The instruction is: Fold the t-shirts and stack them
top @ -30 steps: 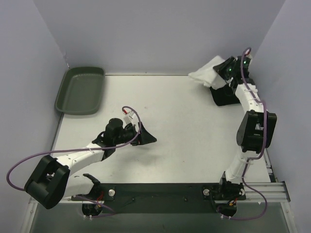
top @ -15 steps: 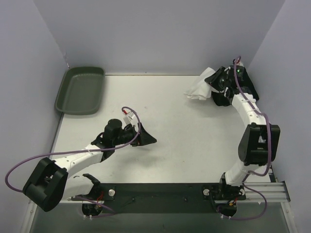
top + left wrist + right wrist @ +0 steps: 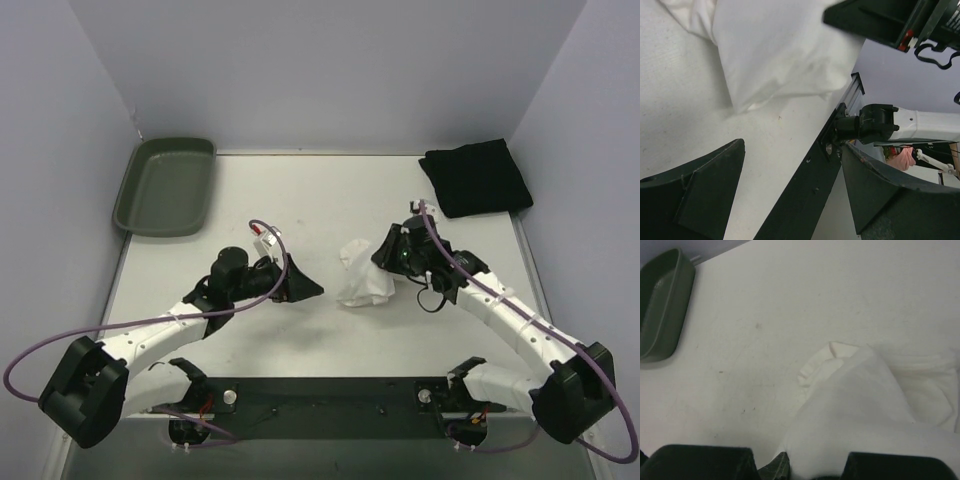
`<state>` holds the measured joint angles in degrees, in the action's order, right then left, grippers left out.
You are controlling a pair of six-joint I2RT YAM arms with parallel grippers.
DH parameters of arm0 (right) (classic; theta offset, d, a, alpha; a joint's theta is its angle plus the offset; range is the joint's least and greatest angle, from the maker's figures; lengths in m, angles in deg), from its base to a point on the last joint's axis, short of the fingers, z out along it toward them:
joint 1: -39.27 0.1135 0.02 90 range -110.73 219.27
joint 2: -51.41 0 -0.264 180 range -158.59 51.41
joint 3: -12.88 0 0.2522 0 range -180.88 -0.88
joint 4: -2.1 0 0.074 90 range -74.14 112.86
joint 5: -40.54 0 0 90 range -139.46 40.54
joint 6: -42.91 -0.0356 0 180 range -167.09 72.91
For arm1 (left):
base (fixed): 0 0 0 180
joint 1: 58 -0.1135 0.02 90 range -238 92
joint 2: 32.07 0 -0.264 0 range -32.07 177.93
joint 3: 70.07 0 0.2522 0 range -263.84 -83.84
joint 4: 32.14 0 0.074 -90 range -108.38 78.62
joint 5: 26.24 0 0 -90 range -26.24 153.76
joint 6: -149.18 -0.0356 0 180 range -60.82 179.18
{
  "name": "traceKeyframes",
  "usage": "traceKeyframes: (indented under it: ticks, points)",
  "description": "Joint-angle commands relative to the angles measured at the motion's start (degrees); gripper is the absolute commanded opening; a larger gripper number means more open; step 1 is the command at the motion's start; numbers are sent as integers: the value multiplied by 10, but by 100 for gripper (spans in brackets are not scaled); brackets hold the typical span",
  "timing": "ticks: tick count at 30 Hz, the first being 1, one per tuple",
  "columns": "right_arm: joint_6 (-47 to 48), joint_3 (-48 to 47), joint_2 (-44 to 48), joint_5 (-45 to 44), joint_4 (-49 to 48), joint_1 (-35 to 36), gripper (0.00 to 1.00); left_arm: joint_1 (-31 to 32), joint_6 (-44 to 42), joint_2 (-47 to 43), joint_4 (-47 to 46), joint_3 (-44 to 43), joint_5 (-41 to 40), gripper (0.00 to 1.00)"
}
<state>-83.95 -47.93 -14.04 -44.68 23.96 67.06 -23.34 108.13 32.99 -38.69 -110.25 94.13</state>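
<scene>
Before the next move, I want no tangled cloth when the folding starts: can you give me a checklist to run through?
1. Grip of right pincer on white shirt: ok, shut on it.
2. Free left pincer open, empty: ok.
3. Flatness of white shirt: not ok, bunched.
4. Far black shirt apart from both pincers: ok.
5. Which edge of the white shirt is gripped: cannot tell.

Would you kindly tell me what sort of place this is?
Probably a robotics lab test booth: plain walls enclose a white table, the left arm and right arm are bolted to a rail at its near edge, and the props are a green tray, a white t-shirt and a black t-shirt.
</scene>
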Motion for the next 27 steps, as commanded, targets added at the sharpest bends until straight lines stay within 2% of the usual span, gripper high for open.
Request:
traceKeyframes:
  ticks: [1,5,8,11,16,21,23,27]
  points:
    - [-22,-50,46,-103,38,60,0,4,-11,-50,0,0,-15,88]
    - [-37,-100,36,-128,92,118,0,5,-8,-72,17,0,-21,88]
    - [-46,-96,50,-179,114,173,0,6,-8,-87,26,3,-26,88]
    - [-54,-85,45,-175,97,181,0,6,-12,-101,40,4,-32,88]
    - [-45,-131,-60,-123,22,195,0,5,-11,-130,60,7,-48,88]
    - [-2,-305,-201,-8,-8,214,0,0,-25,-169,103,5,-77,88]
    - [13,-385,-237,30,0,229,0,-7,-33,-196,135,3,-96,88]
    - [26,-465,-262,71,24,246,0,-28,-37,-282,202,10,-150,88]
